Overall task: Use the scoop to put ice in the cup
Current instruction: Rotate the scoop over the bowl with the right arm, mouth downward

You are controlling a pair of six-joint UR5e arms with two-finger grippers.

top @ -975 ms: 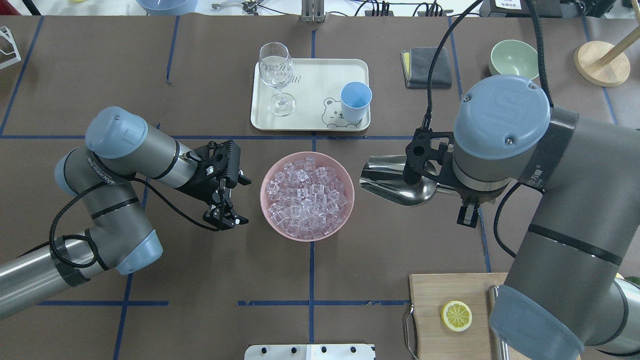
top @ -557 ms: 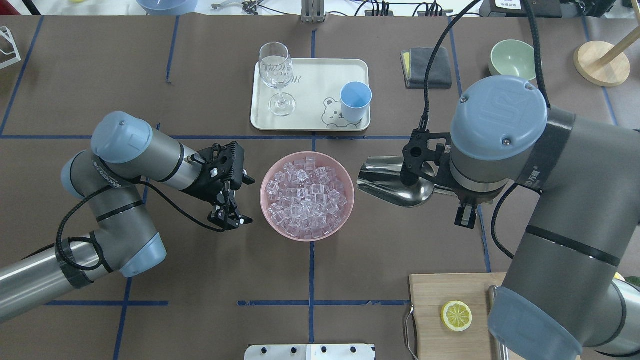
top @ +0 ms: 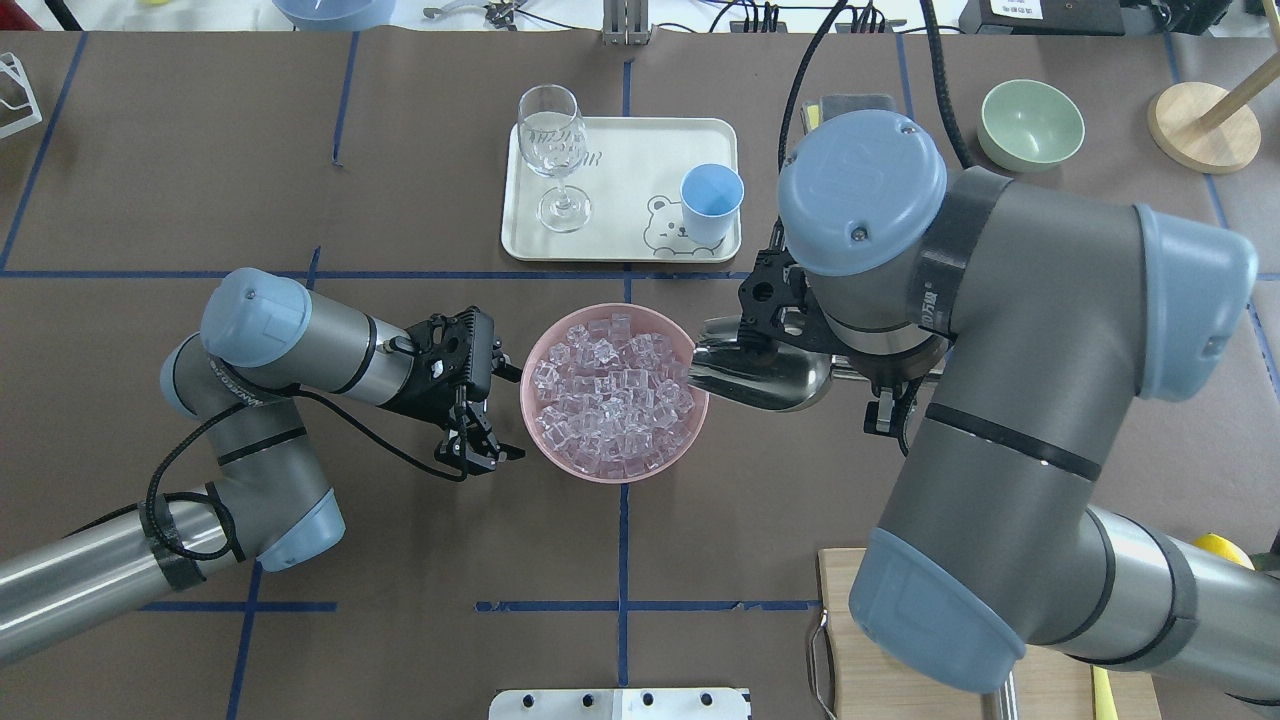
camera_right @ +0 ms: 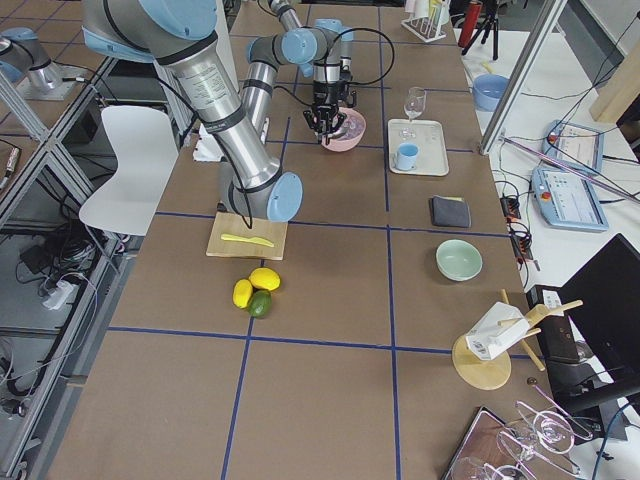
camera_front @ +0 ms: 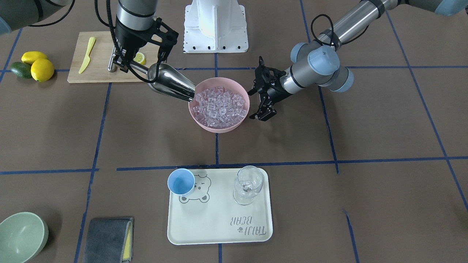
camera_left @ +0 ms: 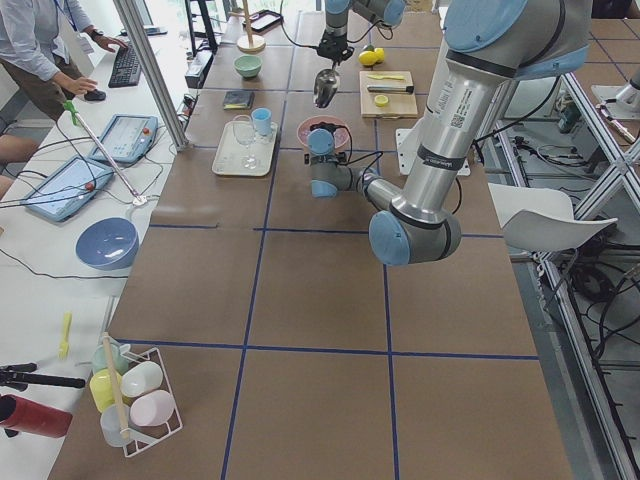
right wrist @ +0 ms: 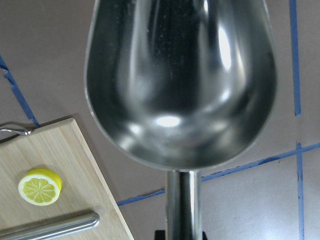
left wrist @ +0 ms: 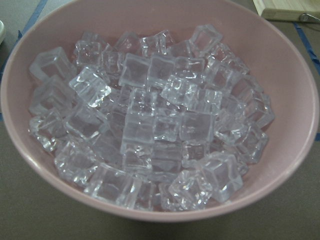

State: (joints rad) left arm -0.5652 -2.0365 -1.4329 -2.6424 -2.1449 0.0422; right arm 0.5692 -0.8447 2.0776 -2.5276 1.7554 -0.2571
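The ice [top: 612, 392] is a heap of clear cubes filling a pink bowl [top: 598, 478] at the table's middle, and it fills the left wrist view [left wrist: 150, 125]. My right gripper [camera_front: 122, 65] is shut on the handle of the steel scoop [top: 760, 375]. The scoop's mouth reaches the bowl's rim on the robot's right side [camera_front: 171, 84]. Its trough [right wrist: 180, 75] looks empty. My left gripper [top: 498, 410] stands open beside the bowl's opposite side with nothing between its fingers. The light-blue cup [top: 712, 195] stands empty on a cream tray [top: 640, 150] beyond the bowl.
A stemmed glass [top: 552, 150] shares the tray. A green bowl [top: 1032, 122] and a grey cloth [camera_front: 108, 239] lie at the far right. A wooden board [camera_front: 98, 54] with a lemon slice [right wrist: 40, 186] lies near the robot. A person [camera_left: 40, 50] sits at the side.
The right arm has swung left, carrying the scoop from beside the bowl to its rim. The left gripper has edged right, closer to the bowl, still open.
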